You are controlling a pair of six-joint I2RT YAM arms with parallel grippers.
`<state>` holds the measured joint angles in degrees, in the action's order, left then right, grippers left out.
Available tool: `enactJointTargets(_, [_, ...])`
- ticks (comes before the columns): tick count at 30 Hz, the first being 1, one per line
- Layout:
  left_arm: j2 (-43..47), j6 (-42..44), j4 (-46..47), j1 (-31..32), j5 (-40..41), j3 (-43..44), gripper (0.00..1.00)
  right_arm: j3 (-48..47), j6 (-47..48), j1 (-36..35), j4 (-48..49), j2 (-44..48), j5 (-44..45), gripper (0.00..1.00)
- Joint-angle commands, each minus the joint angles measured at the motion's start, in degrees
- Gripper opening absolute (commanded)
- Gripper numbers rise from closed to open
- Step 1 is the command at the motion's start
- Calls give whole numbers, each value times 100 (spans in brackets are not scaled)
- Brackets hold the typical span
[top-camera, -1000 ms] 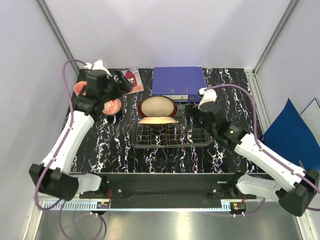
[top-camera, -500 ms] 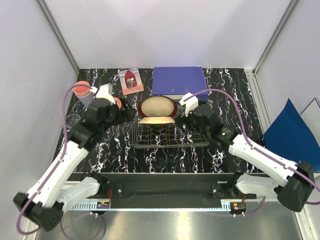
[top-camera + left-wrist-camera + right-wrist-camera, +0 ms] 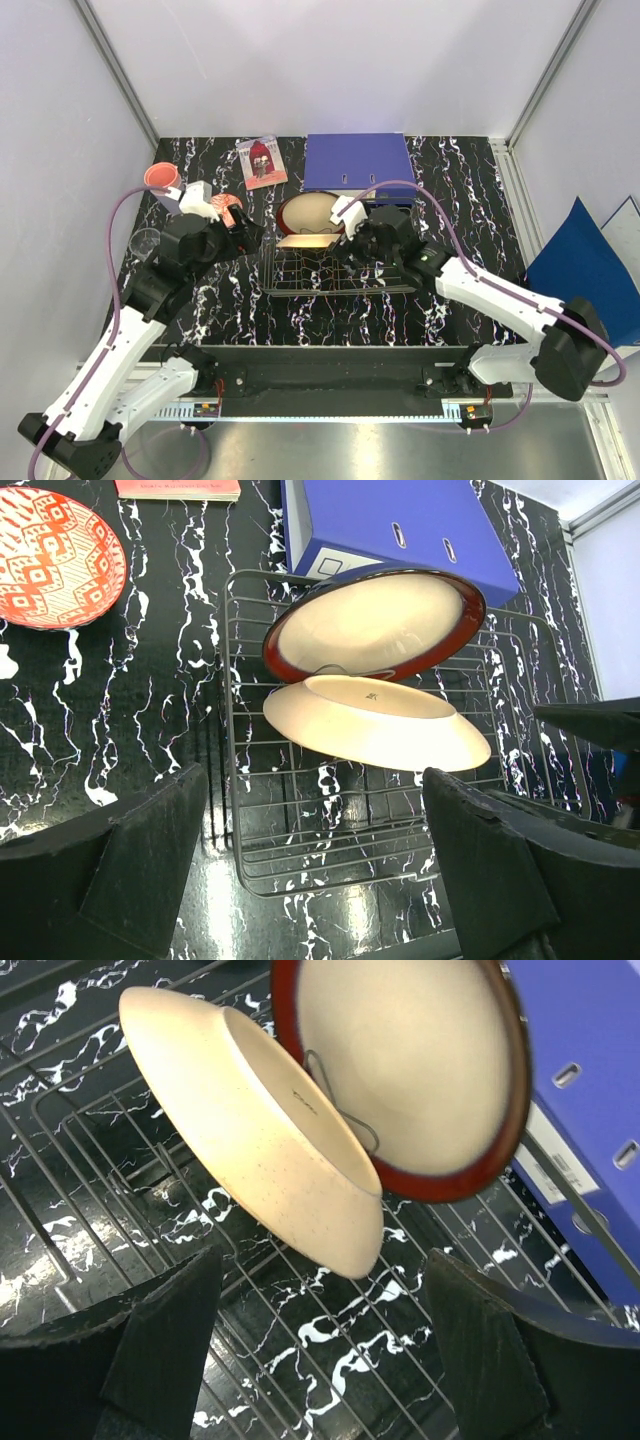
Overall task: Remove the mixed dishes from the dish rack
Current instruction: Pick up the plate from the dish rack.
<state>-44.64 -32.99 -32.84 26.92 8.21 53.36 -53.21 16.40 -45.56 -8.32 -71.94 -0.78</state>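
Observation:
The dish rack (image 3: 385, 280) lies mid-table, and two dishes stand tilted in it. One is a red-rimmed cream bowl (image 3: 300, 208) at the back; the other is a cream plate (image 3: 302, 240) leaning in front of it. My left gripper (image 3: 252, 233) hovers open at the rack's left end, its view facing the plate (image 3: 375, 725), the bowl (image 3: 375, 620) and the rack (image 3: 300, 855). My right gripper (image 3: 352, 250) is open over the rack, just right of the plate (image 3: 260, 1125) and bowl (image 3: 410, 1070). Neither gripper holds anything.
A red-white patterned bowl (image 3: 55, 555) sits left of the rack. A pink cup (image 3: 160, 176) and a clear glass (image 3: 145, 242) stand at the far left. Behind the rack lie a blue binder (image 3: 355, 160) and a small picture card (image 3: 262, 160).
My left arm swung from the back-left corner toward the rack's left end. My right gripper moved left over the rack toward the plate.

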Motion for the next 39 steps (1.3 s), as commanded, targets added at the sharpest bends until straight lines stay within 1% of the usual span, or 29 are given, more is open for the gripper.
enactJointTargets(1, [123, 21, 269, 15, -21, -80, 91, -347, 346, -67, 427, -320, -344, 88])
enactJointTargets(5, [105, -5, 269, 15, -47, -159, 91, -532, 504, -67, 524, -837, -327, 87])
enactJointTargets(7, [114, -32, 269, 15, -56, -212, 91, -594, 618, -58, 690, -1005, -204, 85])
enactJointTargets(8, [114, -32, 261, 15, -56, -238, 91, -620, 671, -58, 752, -1171, -178, 78])
enactJointTargets(9, [122, -40, 261, 15, -39, -274, 91, -690, 767, -58, 787, -1260, -142, 75])
enactJointTargets(10, [140, -32, 243, 15, -21, -300, 91, -752, 837, -58, 779, -1470, -46, 58])
enactJointTargets(11, [149, -23, 226, 15, -4, -309, 91, -770, 925, -58, 1031, -1515, -28, 54])
enactJointTargets(13, [166, 3, 199, 15, 23, -318, 91, -805, 987, -58, 1104, -1656, 42, 48])
enactJointTargets(14, [166, 12, 182, 15, 32, -318, 91, -857, 1048, -67, 1122, -1709, 42, 42])
enactJointTargets(16, [166, 21, 181, 15, 41, -318, 91, -884, 1119, -58, 1113, -1779, 244, 36])
enactJointTargets(17, [149, 30, 181, 15, 41, -318, 91, -910, 1137, -58, 1104, -1788, 262, 31])
enactJointTargets(23, [79, 39, 181, 15, 32, -300, 91, -884, 1172, -67, 1130, -1551, 403, 19])
enactJointTargets(27, [0, 21, 181, 15, 32, -283, 91, -910, 1260, -58, 1122, -1297, 534, 1])
enactJointTargets(28, [-18, 12, 181, 15, 32, -283, 91, -919, 1269, -67, 1139, -1244, 569, 0])
enactJointTargets(39, [-159, -14, 208, 15, 155, -300, 91, -1068, 1532, -58, 1341, -646, 991, 0])
